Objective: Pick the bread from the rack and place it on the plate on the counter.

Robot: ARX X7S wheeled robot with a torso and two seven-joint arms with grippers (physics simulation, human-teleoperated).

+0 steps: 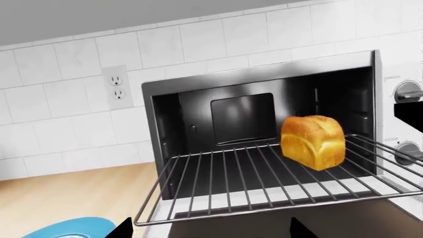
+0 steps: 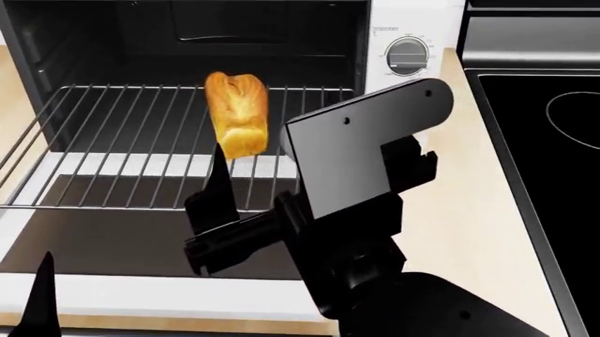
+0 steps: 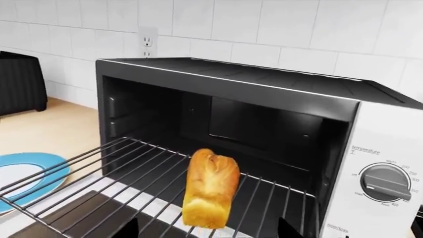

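The bread stands on the rack, which is pulled out of an open toaster oven. In the right wrist view the bread is straight ahead on the rack. My right gripper is open and empty just short of it, one fingertip to each side; in the head view it hovers over the rack's front. My left gripper is open and empty in front of the rack, with the bread off to one side. The light-blue plate lies on the counter beside the oven and shows in the right wrist view.
The oven's dark door lies open below the rack. White oven panel with knobs. A black stovetop lies at the right. A black appliance stands at the tiled wall. One left finger shows at the bottom left.
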